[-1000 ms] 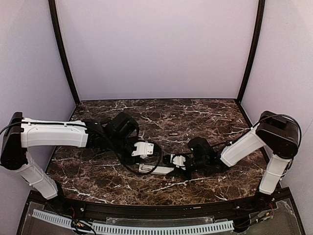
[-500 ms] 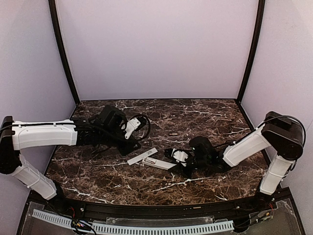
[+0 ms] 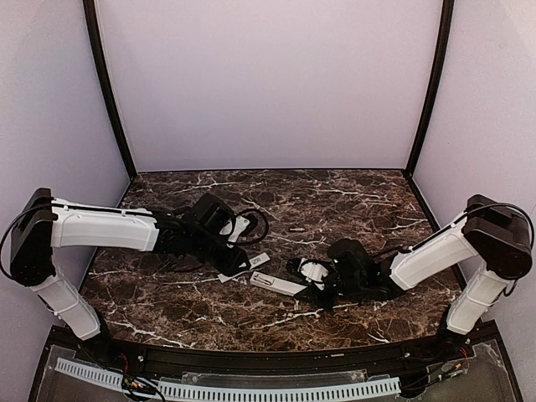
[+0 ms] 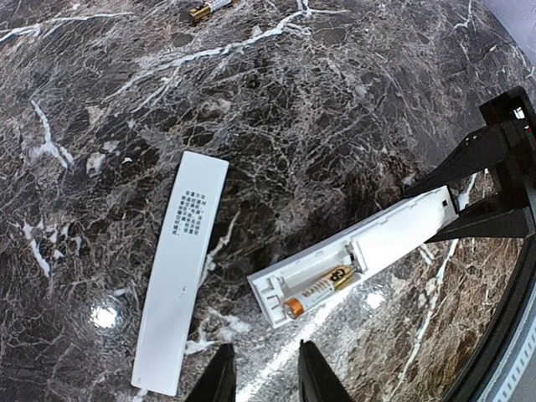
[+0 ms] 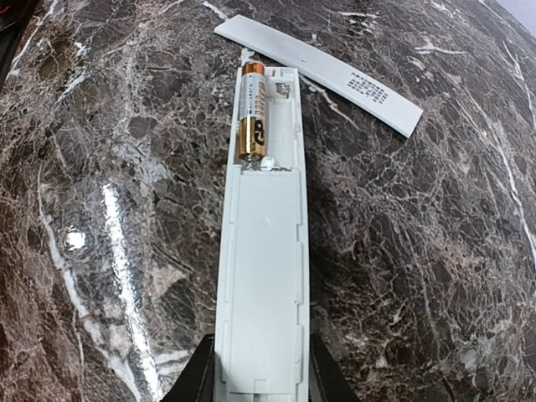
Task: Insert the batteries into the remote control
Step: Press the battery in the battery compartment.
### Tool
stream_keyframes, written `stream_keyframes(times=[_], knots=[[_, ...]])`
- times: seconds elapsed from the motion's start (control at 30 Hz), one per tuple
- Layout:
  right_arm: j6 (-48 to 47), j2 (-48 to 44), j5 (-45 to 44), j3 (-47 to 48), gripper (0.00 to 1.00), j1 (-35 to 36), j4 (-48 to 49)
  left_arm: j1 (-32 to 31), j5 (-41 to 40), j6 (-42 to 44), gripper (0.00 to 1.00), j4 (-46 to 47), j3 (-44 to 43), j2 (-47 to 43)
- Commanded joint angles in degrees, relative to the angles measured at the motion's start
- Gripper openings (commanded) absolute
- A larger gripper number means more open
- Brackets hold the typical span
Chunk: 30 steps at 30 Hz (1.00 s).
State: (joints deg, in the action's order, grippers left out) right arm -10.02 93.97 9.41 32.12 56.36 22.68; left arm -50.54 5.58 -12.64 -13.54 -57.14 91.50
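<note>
The slim white remote control [image 4: 402, 234] lies with its battery bay open to the ceiling, nothing over it; a gold battery [image 4: 322, 289] fills one side. The right gripper [image 5: 260, 373] clamps the other end, closing that approach. The flat white cover strip [image 4: 180, 268] lies just beside, not touching, bare dark marble table [image 4: 335, 109] between. A small loose battery [image 4: 205, 10] sits well apart

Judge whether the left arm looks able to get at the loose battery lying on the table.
Probably yes. The loose battery lies on the bare table with nothing on or against it, and the left gripper is open and empty. The cover strip lies flat, nearer the gripper, easily passed over.
</note>
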Motion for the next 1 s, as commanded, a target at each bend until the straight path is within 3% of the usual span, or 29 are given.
stream_keyframes(times=[0.0, 0.97], knots=[[1.03, 0.67, -1.19, -0.45, 0.00, 0.53, 1.75, -1.90, 0.94, -2.51, 0.26, -1.47, -2.65, 1.41], [0.27, 2.87, -1.49, 0.82, 0.00, 0.84, 1.26, -3.24, -1.11, -3.64, 0.19, -7.98, -9.69, 9.72]])
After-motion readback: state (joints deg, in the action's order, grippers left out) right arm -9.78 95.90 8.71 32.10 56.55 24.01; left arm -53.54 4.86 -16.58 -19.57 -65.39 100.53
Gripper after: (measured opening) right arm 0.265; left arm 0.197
